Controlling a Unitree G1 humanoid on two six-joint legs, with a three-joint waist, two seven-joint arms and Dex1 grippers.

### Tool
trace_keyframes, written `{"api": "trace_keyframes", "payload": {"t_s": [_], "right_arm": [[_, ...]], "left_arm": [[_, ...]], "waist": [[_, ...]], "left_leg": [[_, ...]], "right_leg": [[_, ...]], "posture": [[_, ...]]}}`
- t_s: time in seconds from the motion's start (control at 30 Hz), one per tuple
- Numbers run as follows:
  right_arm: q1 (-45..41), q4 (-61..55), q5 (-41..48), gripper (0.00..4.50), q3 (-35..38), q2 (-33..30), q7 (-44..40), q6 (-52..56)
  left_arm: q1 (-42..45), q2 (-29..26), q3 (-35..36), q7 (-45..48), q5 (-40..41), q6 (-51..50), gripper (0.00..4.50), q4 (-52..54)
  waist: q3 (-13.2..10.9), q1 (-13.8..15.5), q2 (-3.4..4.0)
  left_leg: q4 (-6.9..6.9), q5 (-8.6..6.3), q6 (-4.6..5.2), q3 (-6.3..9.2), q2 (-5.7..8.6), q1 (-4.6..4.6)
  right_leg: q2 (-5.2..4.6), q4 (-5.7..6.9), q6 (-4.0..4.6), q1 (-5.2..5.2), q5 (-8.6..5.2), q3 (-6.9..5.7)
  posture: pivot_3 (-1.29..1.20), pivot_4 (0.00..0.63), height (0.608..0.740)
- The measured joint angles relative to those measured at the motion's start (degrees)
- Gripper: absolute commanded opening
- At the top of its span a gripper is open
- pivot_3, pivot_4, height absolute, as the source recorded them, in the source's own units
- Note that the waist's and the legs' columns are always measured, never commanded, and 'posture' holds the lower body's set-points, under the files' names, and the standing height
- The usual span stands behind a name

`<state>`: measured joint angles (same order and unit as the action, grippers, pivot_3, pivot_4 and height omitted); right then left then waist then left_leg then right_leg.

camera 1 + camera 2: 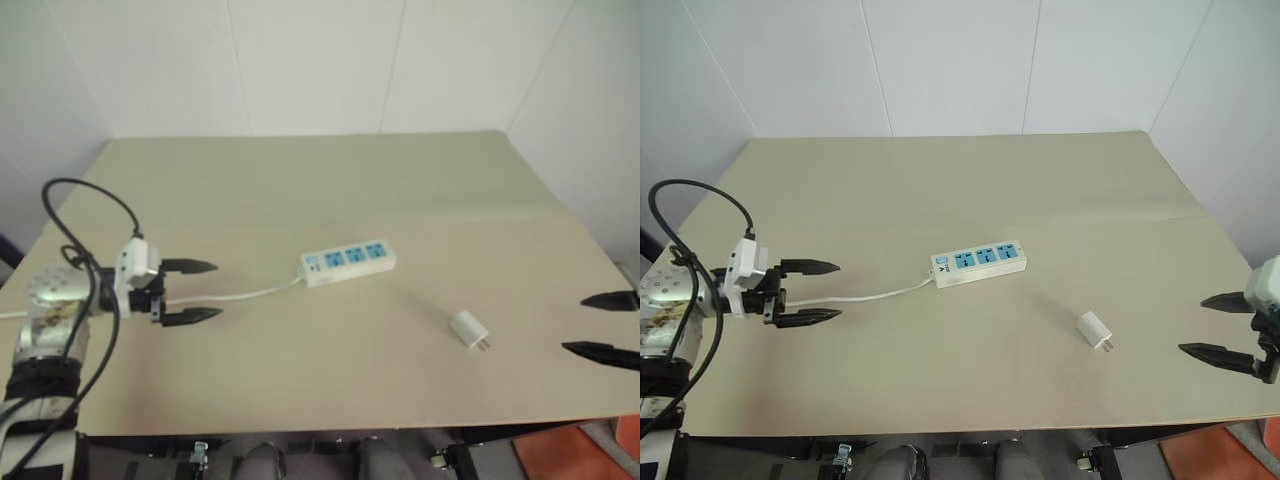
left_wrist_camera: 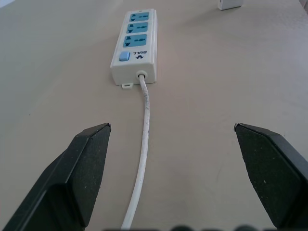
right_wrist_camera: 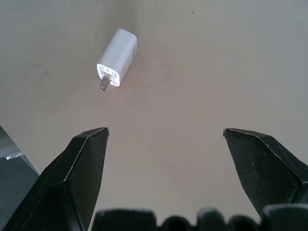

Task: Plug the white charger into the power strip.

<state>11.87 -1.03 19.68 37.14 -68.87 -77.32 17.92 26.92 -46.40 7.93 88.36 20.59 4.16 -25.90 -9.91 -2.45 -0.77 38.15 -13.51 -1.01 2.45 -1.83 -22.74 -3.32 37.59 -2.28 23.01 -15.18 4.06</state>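
The power strip (image 1: pixel 348 262) lies flat near the middle of the beige table, its three blue sockets facing up and its thin white cord (image 1: pixel 245 295) trailing left. The white charger (image 1: pixel 469 329) lies on its side to the right of the strip, prongs pointing toward the table's front right. My left gripper (image 1: pixel 203 291) hovers open at the left, fingers straddling the cord and pointing at the strip's switch end (image 2: pixel 124 56). At the right edge my right gripper (image 1: pixel 1212 326) is open and empty, aimed at the charger (image 3: pixel 117 57) from a short distance.
The beige table (image 1: pixel 330 190) ends at white walls behind and on both sides. Its front edge runs just below the grippers. A black cable (image 1: pixel 95 250) loops over my left arm.
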Motion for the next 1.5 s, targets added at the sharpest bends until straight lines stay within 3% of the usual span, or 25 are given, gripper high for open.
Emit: {"api": "trace_keyframes", "payload": {"t_s": [0.67, 0.93, 1.13, 1.4, 1.5], "right_arm": [[2.2, -3.0, -0.5, 4.5, 2.3, 1.2, 1.2, 1.1], [-0.6, -6.8, -0.3, 4.5, 0.2, 2.7, 5.0, 3.9], [-5.1, -17.3, 3.3, 4.5, -2.3, 6.2, 12.0, 11.0], [-4.5, -33.5, 9.8, 4.5, 0.1, 10.8, 20.5, 22.0], [-2.8, -36.3, 10.5, 4.5, 0.4, 11.9, 21.9, 23.9]], "left_arm": [[2.8, 1.4, -1.1, -1.6, -1.6, 3.3, 4.48, -3.8], [12.8, 11.6, -5.7, -6.0, -7.8, 13.1, 4.48, -21.3], [21.6, 18.9, -7.3, -9.7, -11.7, 17.4, 4.48, -35.0], [24.4, 19.5, -11.3, -16.5, -19.9, 19.0, 4.48, -42.2], [25.5, 19.5, -12.4, -19.4, -21.7, 18.4, 3.86, -42.6]], "waist": [[0.0, 0.1, -0.02], [0.0, 0.5, -0.14], [0.0, 0.2, -0.16], [0.0, 0.8, -0.25], [0.1, 1.3, -0.37]], "left_leg": [[0.0, 0.0, 0.0, 0.0, 0.01, 0.0], [0.07, 0.0, 0.0, 0.04, 0.07, 0.03], [0.07, 0.0, 0.0, 0.09, 0.11, -0.13], [0.11, 0.0, 0.0, 0.18, 0.14, -0.1], [0.11, 0.0, 0.0, 0.18, 0.14, 0.12]], "right_leg": [[0.0, 0.0, 0.0, -0.01, 0.0, 0.0], [-0.01, 0.01, 0.0, -0.11, 0.0, -0.04], [-0.02, -0.01, -0.02, 0.0, -0.01, -0.02], [-0.03, 0.06, -0.03, -0.04, -0.01, -0.07], [-0.03, 0.02, -0.05, -0.32, -0.02, -0.07]], "posture": [[0.0, 0.15, 0.74], [0.0, 0.15, 0.74], [0.0, 0.15, 0.74], [0.0, 0.15, 0.74], [0.0, 0.15, 0.74]]}}
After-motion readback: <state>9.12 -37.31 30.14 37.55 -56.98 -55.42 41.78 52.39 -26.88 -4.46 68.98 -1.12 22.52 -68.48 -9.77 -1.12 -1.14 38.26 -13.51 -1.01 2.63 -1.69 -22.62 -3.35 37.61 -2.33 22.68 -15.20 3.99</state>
